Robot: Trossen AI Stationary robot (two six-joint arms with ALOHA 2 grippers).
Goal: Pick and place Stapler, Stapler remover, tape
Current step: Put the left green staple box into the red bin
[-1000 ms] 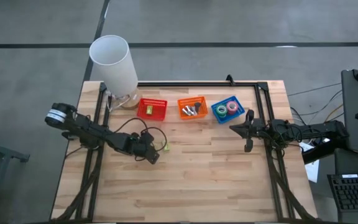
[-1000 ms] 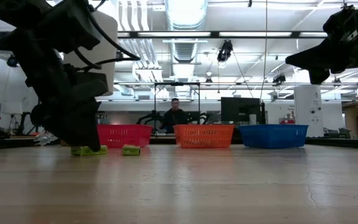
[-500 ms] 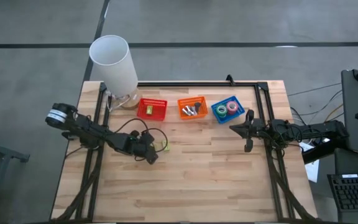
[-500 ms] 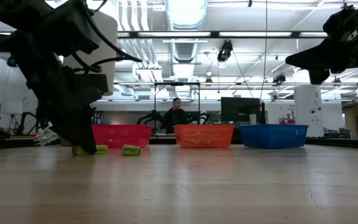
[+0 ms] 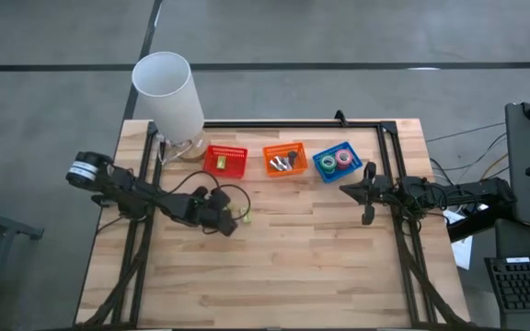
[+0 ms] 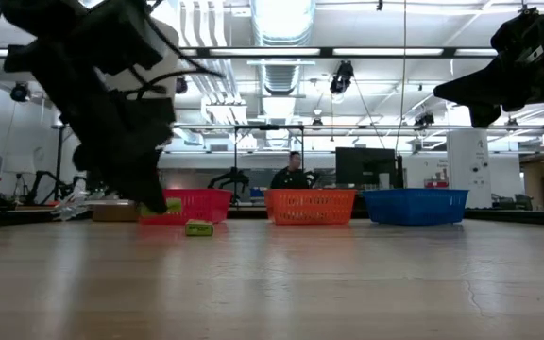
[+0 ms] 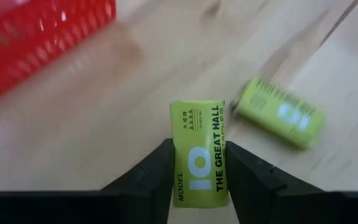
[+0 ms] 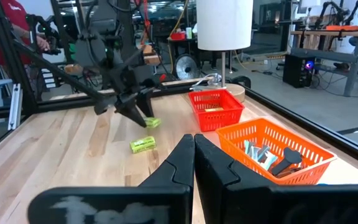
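Left claw [image 7: 199,167] clamps one green staple box [image 7: 197,154] (a second [image 7: 280,114] lies nearby); right claw [image 8: 194,155] closed.

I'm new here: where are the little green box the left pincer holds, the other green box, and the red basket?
held green box [image 7: 199,155], left wrist view, printed face.
other green box [image 7: 280,113], left wrist view, its side.
red basket [image 5: 238,151], high view, rim.
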